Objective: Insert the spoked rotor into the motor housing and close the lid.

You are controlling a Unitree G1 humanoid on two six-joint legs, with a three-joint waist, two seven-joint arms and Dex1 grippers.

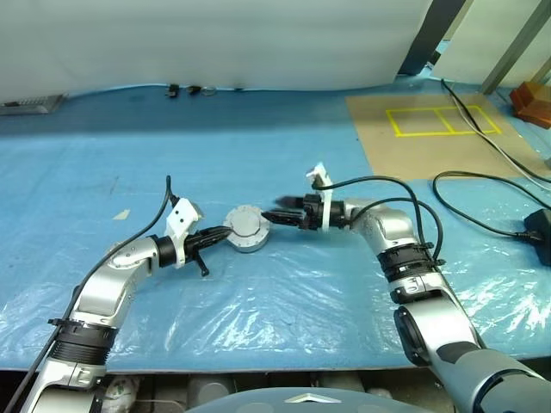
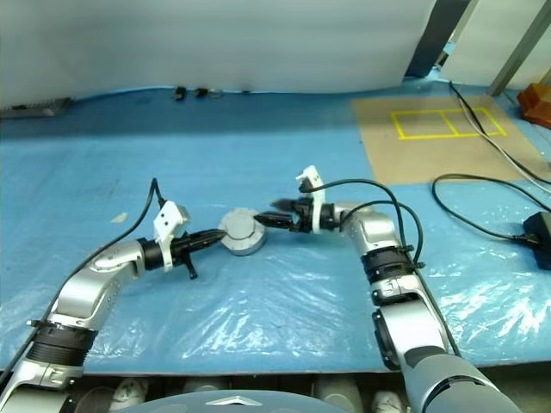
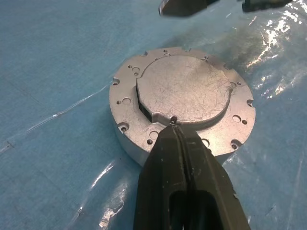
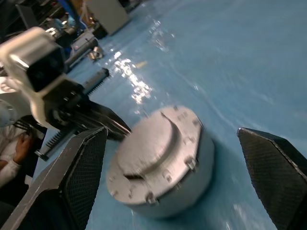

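Motor housing [image 1: 247, 231] sits mid-table on the blue plastic sheet [image 1: 284, 301], lid [image 3: 184, 88] already seated on top. Left gripper [image 3: 175, 132] is clenched empty, tips resting on the lid's near edge. Right gripper [image 4: 170, 158] is spread wide beside the housing, not gripping. Unit judged heavy, rigid, slick metal; best grasped across the notched rim.

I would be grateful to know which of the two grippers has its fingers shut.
The left gripper: its two black fingers are pressed together at the lid, whereas the right gripper stands wide open beside the closed motor housing.
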